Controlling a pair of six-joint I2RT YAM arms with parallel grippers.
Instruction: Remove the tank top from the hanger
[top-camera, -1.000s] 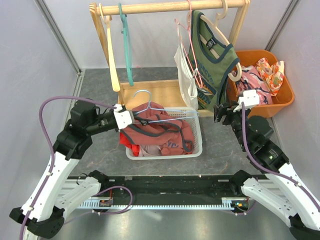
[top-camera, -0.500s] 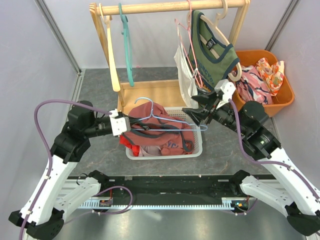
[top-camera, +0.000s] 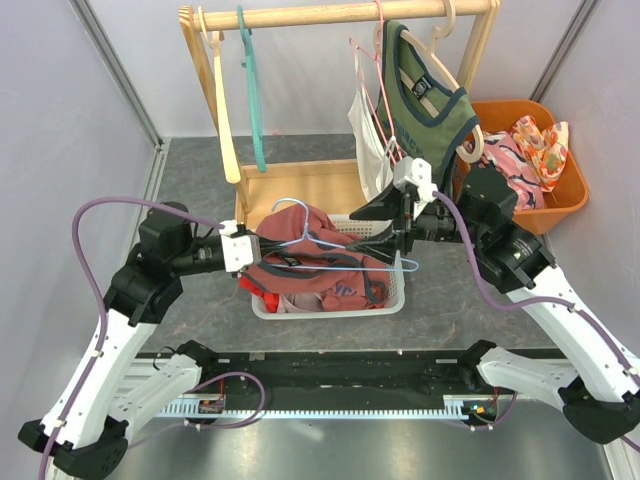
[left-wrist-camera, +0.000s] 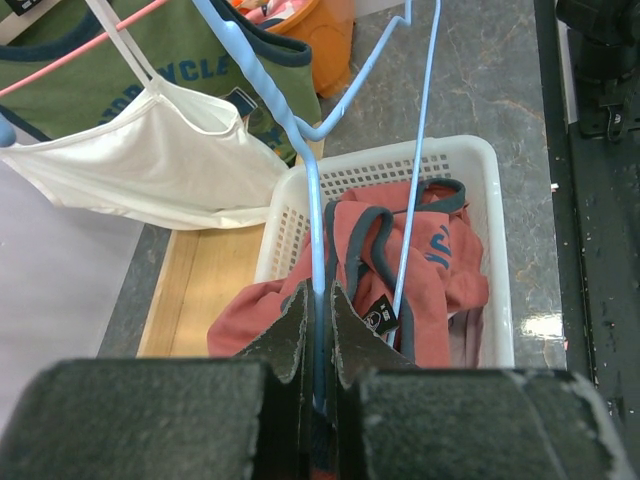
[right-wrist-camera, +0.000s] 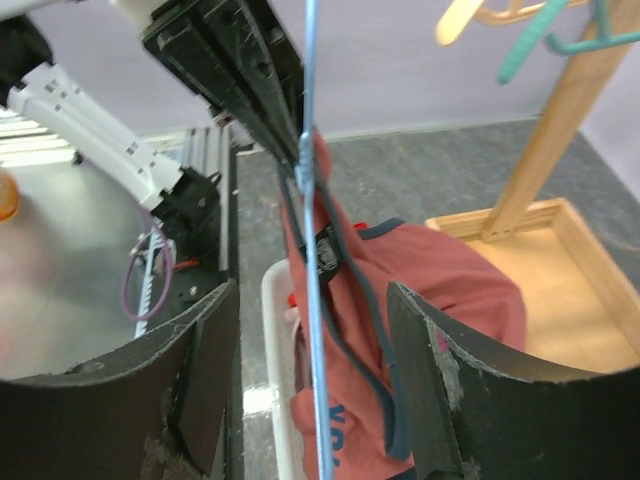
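Note:
A red tank top (top-camera: 320, 268) with dark trim hangs on a light blue wire hanger (top-camera: 345, 245) over the white basket (top-camera: 399, 280). My left gripper (top-camera: 262, 250) is shut on the hanger's left end; the wire (left-wrist-camera: 318, 250) runs between its closed jaws in the left wrist view. My right gripper (top-camera: 388, 232) is open at the hanger's right end. In the right wrist view the blue wire (right-wrist-camera: 312, 300) passes between its spread fingers (right-wrist-camera: 205, 370), untouched, with the tank top (right-wrist-camera: 430, 290) below. The tank top (left-wrist-camera: 440, 270) also drapes into the basket (left-wrist-camera: 494, 250).
A wooden rack (top-camera: 340, 15) stands behind the basket. It carries a green tank top (top-camera: 432, 105), a white top (top-camera: 368, 140), a teal hanger (top-camera: 255, 100) and a wooden hanger (top-camera: 224, 110). An orange bin (top-camera: 560, 205) of clothes sits at the back right.
My right arm has swung left from beside the orange bin to the hanger's right end, jaws open around the wire. The left gripper still holds the hanger.

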